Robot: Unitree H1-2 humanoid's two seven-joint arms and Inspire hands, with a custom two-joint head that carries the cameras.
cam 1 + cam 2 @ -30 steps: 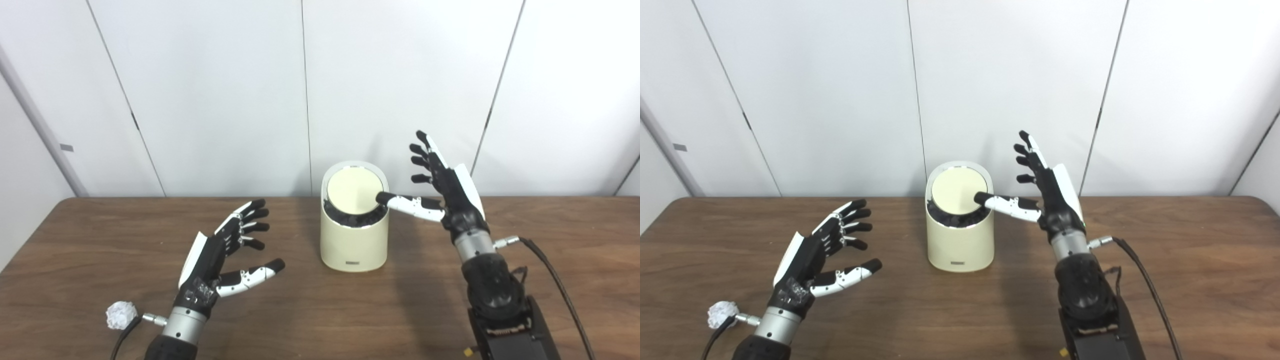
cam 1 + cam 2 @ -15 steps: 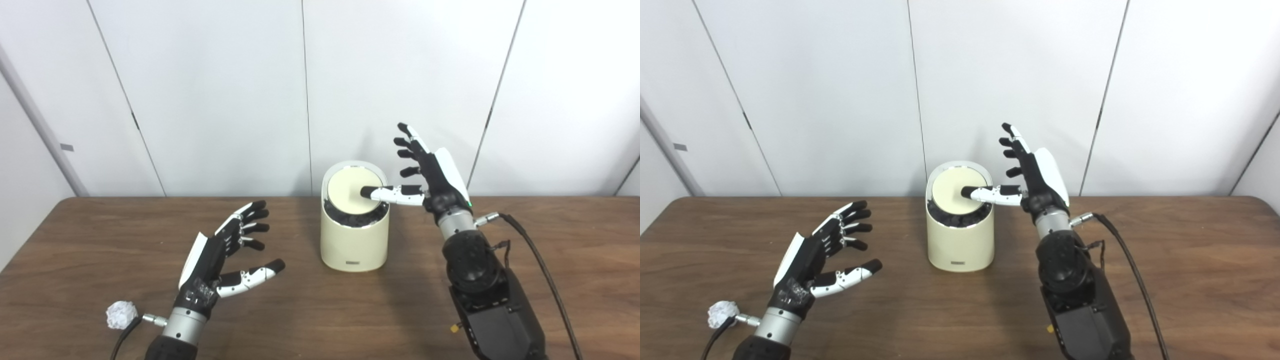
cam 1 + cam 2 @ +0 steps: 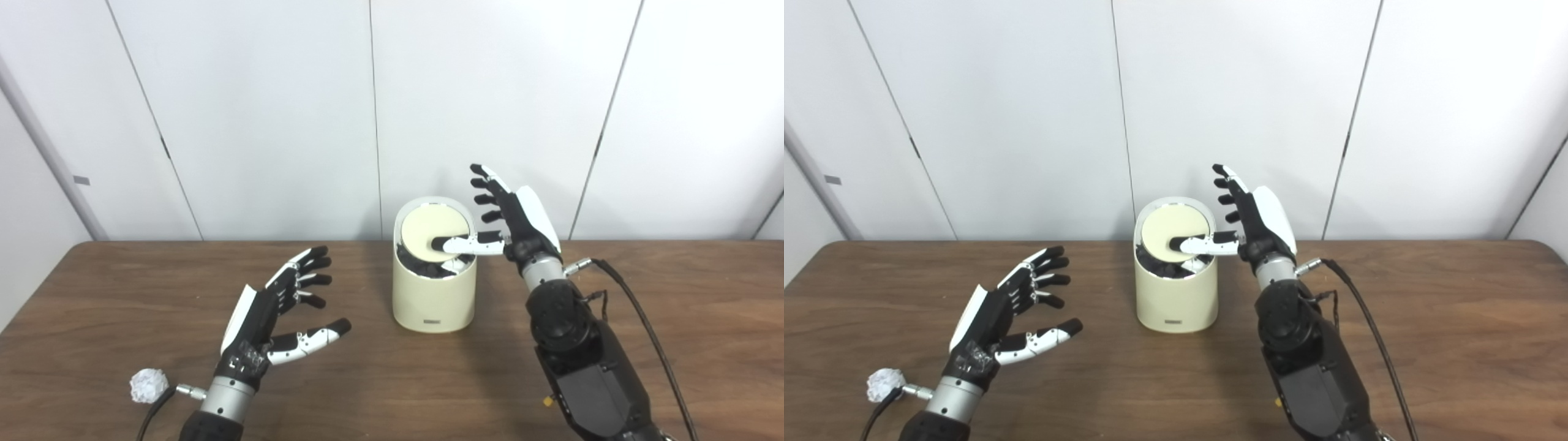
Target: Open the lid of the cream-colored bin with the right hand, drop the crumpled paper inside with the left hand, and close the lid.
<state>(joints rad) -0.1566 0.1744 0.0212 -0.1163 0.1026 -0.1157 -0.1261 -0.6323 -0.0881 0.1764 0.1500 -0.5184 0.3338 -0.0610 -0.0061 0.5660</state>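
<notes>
Left hand: mine, idle, released, fingers spread and holding nothing, palm turned inward above the worktop. I see no change in it against a second ago.

Crumpled paper: white ball, lying on the worktop at the near left, just beside my left wrist, behind the hand and outside its grasp. Unmoved. Not yet picked up.

Cream-colored bin: upright, mid-worktop, near the back wall. Position unchanged.

Lid: round, cream, seated in the bin's top at a slant. A second ago a full dark crescent showed along its near edge; now that gap looks altered, with something pale showing in it below the thumb. I judge the lid is starting to tip under pressure, though I cannot tell how far it has swung.

Right hand: mine, fingers splayed upward, gripping nothing, thumb stretched sideways. Over the last second it has travelled leftward from the bin's right side, and the thumb tip has gone from the lid's right rim to a spot near its centre, now resting on the lid face.

Task standing: opening step under way, early. I judge the lid needs to open further before my left hand fetches the paper.
</notes>
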